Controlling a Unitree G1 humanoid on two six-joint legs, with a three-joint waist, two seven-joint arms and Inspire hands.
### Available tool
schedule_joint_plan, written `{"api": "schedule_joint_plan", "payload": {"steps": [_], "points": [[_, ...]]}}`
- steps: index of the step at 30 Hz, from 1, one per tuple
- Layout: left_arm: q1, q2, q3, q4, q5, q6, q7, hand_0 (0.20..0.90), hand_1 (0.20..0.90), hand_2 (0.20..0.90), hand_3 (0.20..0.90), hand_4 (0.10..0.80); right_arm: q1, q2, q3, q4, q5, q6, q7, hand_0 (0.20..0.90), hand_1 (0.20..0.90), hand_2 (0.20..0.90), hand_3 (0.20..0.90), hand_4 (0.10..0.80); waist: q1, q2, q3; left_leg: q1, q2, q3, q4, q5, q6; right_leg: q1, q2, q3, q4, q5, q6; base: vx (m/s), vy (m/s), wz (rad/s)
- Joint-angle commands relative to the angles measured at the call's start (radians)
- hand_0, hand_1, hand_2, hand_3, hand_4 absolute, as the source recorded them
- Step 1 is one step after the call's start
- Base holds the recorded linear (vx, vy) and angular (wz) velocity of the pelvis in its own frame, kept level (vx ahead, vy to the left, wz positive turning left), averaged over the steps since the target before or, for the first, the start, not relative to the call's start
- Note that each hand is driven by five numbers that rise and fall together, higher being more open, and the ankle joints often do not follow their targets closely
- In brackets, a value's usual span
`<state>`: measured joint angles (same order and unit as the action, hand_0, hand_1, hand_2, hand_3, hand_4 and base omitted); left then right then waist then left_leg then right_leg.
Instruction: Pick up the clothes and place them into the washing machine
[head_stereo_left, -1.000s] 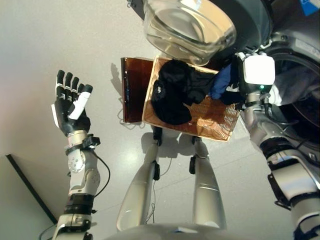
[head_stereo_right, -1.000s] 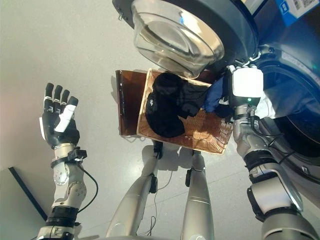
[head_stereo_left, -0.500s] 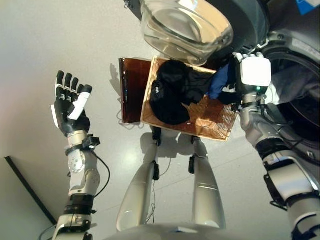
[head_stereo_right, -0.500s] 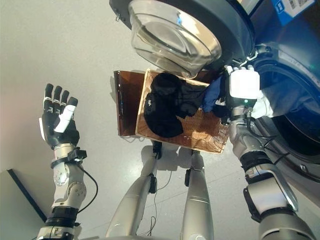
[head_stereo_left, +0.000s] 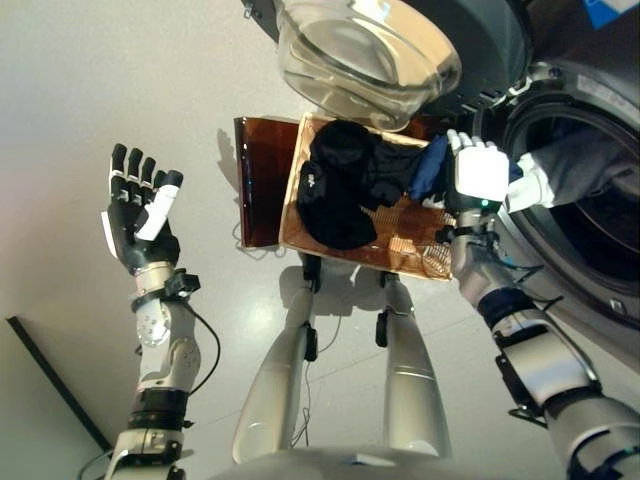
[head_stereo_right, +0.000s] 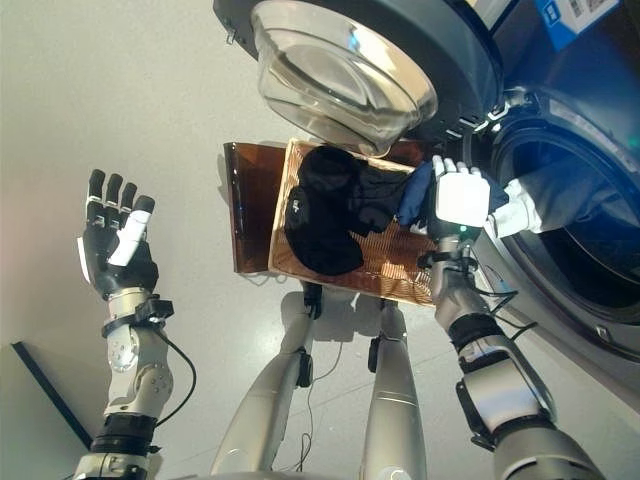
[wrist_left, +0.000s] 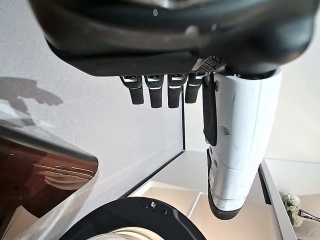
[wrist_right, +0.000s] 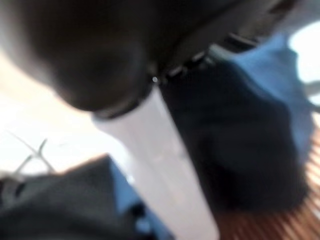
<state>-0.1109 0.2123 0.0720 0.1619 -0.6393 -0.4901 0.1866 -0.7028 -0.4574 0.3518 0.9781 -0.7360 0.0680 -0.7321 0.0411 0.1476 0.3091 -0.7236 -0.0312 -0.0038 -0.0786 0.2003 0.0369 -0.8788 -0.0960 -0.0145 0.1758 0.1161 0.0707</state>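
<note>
A shallow wicker basket (head_stereo_left: 400, 245) rests on a dark brown box (head_stereo_left: 260, 180) beside the washing machine. Black clothes (head_stereo_left: 335, 190) fill its left half. A blue cloth (head_stereo_left: 428, 168) lies at its right end. My right hand (head_stereo_left: 480, 175), with a white back cover, is over the basket's right end, right beside the blue cloth. In the right wrist view the white thumb (wrist_right: 165, 165) lies against the dark blue cloth (wrist_right: 250, 130). My left hand (head_stereo_left: 140, 215) is raised far to the left, open and empty, fingers (wrist_left: 160, 90) straight.
The washing machine's open drum (head_stereo_left: 600, 230) is at the right, with a grey and white garment (head_stereo_left: 565, 170) at its mouth. Its round glass door (head_stereo_left: 365, 50) hangs open above the basket. Bare grey floor (head_stereo_left: 100, 80) lies to the left.
My right hand has moved left from the rim of the drum to over the basket's right end, close to the blue cloth. The left hand has not moved.
</note>
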Motion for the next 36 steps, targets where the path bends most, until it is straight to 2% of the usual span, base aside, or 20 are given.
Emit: {"api": "schedule_joint_plan", "payload": {"steps": [1, 12, 20, 21, 22, 24, 36], "points": [[0.036, 0.059, 0.053, -0.106, 0.016, -0.127, 0.023, 0.9, 0.9, 0.9, 0.9, 0.8, -0.005, -0.002, 0.035, 0.013, 0.018, 0.006, -0.059, 0.9, 0.9, 0.9, 0.9, 0.8, 0.025, -0.012, -0.045, 0.014, -0.013, 0.011, -0.009, -0.083, -0.094, 0.022, -0.023, -0.021, -0.123, 0.016, 0.025, 0.0, 0.0, 0.0], [0.031, 0.065, 0.043, -0.114, 0.02, -0.127, 0.042, 0.9, 0.9, 0.9, 0.9, 0.8, -0.008, 0.048, 0.06, 0.117, 0.022, 0.044, -0.063, 0.9, 0.9, 0.9, 0.9, 0.8, 0.027, -0.008, -0.028, 0.003, -0.014, 0.011, -0.009, -0.078, -0.096, 0.011, -0.025, -0.021, -0.123, 0.02, 0.026, 0.0, 0.0, 0.0], [0.033, 0.073, 0.044, -0.133, 0.018, -0.126, 0.045, 0.9, 0.9, 0.9, 0.9, 0.8, -0.044, 0.038, 0.053, 0.157, 0.026, 0.081, -0.069, 0.9, 0.9, 0.9, 0.9, 0.8, 0.033, -0.003, -0.012, -0.013, -0.016, 0.009, -0.009, -0.073, -0.098, -0.005, -0.027, -0.021, -0.121, 0.023, 0.027, 0.0, 0.0, 0.0], [0.034, 0.074, 0.047, -0.132, 0.017, -0.124, 0.047, 0.9, 0.9, 0.9, 0.9, 0.8, -0.048, 0.036, 0.053, 0.15, 0.025, 0.083, -0.068, 0.639, 0.639, 0.639, 0.639, 0.614, 0.032, -0.004, -0.01, -0.016, -0.016, 0.008, -0.009, -0.072, -0.098, -0.009, -0.026, -0.021, -0.12, 0.023, 0.027, 0.0, 0.0, 0.0], [0.035, 0.074, 0.049, -0.135, 0.02, -0.125, 0.047, 0.9, 0.9, 0.9, 0.9, 0.8, -0.048, 0.033, 0.052, 0.152, 0.021, 0.085, -0.068, 0.466, 0.466, 0.466, 0.466, 0.49, 0.033, -0.003, -0.007, -0.019, -0.017, 0.007, -0.009, -0.071, -0.099, -0.011, -0.026, -0.021, -0.119, 0.024, 0.027, 0.0, 0.0, 0.0], [0.034, 0.074, 0.047, -0.131, 0.021, -0.122, 0.048, 0.9, 0.9, 0.9, 0.9, 0.8, -0.058, 0.028, 0.052, 0.156, 0.026, 0.089, -0.068, 0.2, 0.2, 0.2, 0.2, 0.3, 0.032, -0.002, -0.002, -0.024, -0.018, 0.007, -0.009, -0.069, -0.1, -0.013, -0.027, -0.021, -0.12, 0.025, 0.027, -0.015, -0.005, 0.04], [0.037, 0.083, 0.045, -0.133, 0.027, -0.123, 0.048, 0.9, 0.9, 0.9, 0.9, 0.8, -0.059, 0.022, 0.051, 0.154, 0.018, 0.092, -0.073, 0.2, 0.2, 0.2, 0.2, 0.3, 0.031, -0.001, 0.001, -0.036, -0.021, 0.009, -0.009, -0.068, -0.099, -0.03, -0.029, -0.023, -0.115, 0.028, 0.029, -0.002, -0.001, 0.01]]}}
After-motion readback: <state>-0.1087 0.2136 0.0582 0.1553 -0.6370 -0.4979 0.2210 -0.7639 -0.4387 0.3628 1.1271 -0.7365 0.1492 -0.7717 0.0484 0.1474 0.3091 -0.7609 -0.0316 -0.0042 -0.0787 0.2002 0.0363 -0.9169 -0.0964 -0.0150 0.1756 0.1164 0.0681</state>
